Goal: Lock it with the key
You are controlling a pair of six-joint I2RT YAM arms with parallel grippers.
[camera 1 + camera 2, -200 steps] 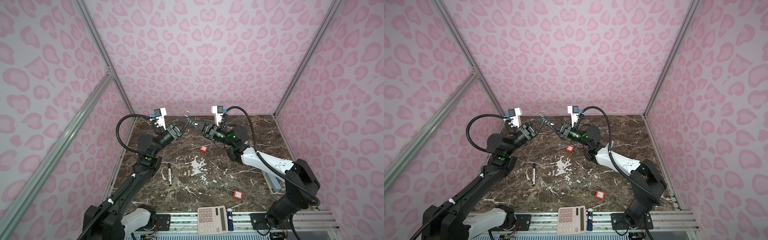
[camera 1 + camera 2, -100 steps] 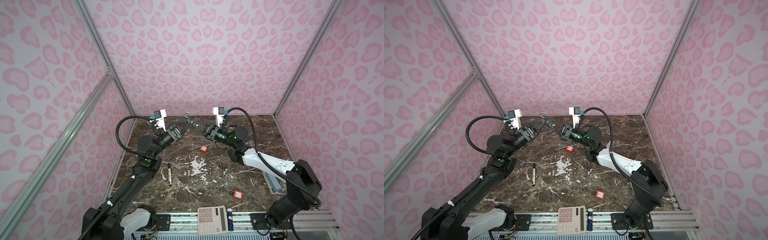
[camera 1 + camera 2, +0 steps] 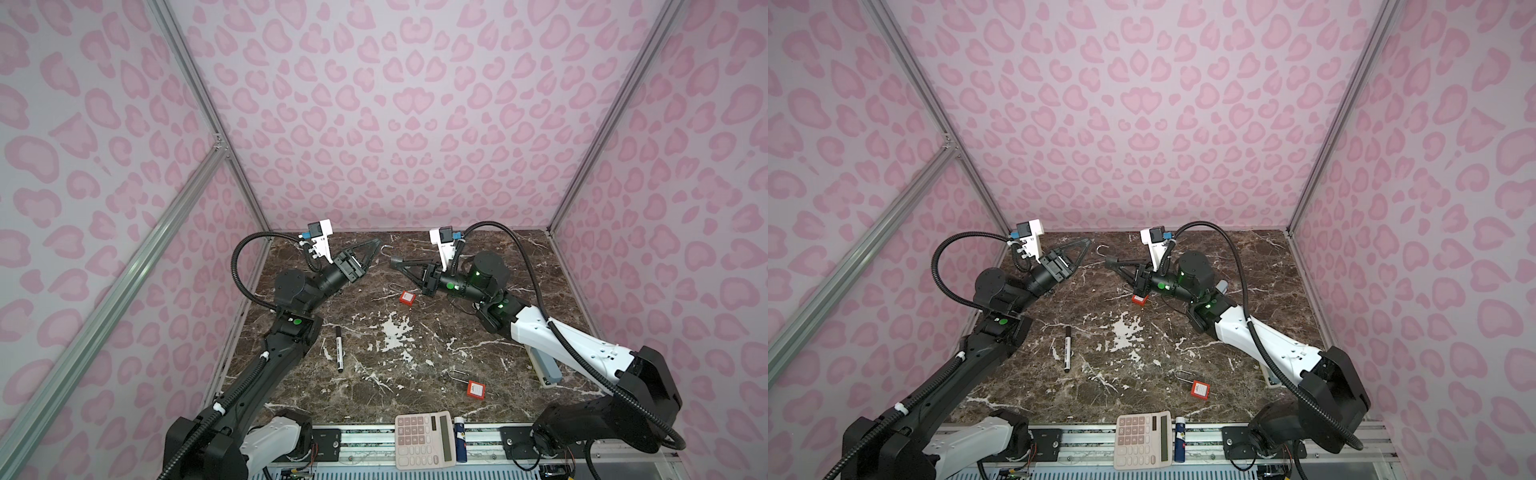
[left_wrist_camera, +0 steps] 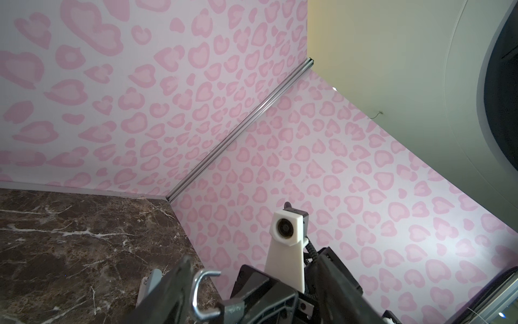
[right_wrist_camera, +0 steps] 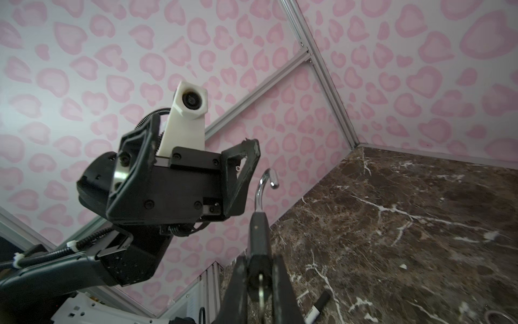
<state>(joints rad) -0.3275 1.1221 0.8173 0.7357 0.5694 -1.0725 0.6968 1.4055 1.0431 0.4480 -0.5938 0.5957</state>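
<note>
1. In both top views, above the far end of the brown marbled worktop (image 3: 415, 374), the right claw (image 3: 392, 261) is clenched on the padlock (image 3: 386, 248). The left claw (image 3: 370, 253) stands released just beside it.
2. Left wrist view: the padlock's shackle (image 4: 200, 294) hooks open. Likely best is for the left claw to grip it squarely and push straight home while the right claw holds firm.
3. Right wrist view: the left claw (image 5: 203, 134) gapes, and no key can be made out. Pink spotted walls (image 5: 84, 56) and aluminium posts (image 5: 330, 98) enclose the worktop.
</note>
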